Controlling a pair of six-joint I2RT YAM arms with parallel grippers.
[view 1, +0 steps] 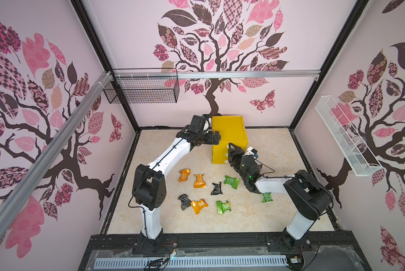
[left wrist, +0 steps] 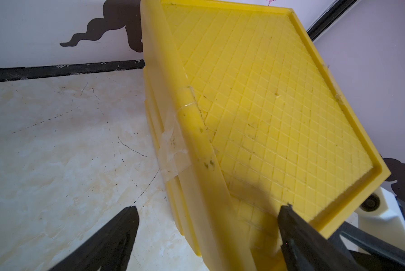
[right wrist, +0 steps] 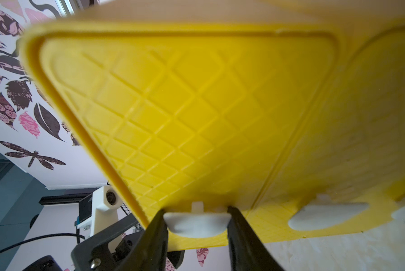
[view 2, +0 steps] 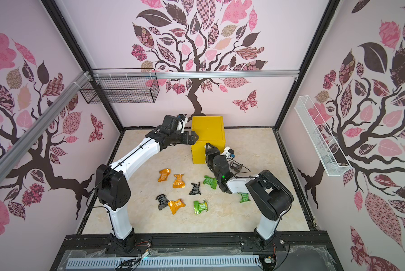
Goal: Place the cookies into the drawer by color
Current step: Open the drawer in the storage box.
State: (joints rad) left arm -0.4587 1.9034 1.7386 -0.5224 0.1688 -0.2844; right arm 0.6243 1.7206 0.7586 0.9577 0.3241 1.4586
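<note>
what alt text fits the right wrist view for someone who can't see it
Close-up of the right pincer, its two black fingers bracketing a white half-round tab handle on the yellow drawer chest; a firm pinch can't be confirmed. A second tab and patterned wallpaper show beyond.

A: Drawer (view 1: 229,131)?
B: Rear centre of bench (view 1: 279,211), near the back wall.
A: Cookies (view 1: 199,181)?
B: Scattered on the bench, before the drawer.
A: Hands?
B: Left hand (view 1: 218,138) at the drawer's upper left edge; right hand (view 1: 229,149) at its front, around the top tab handle (right wrist: 195,223).
</note>
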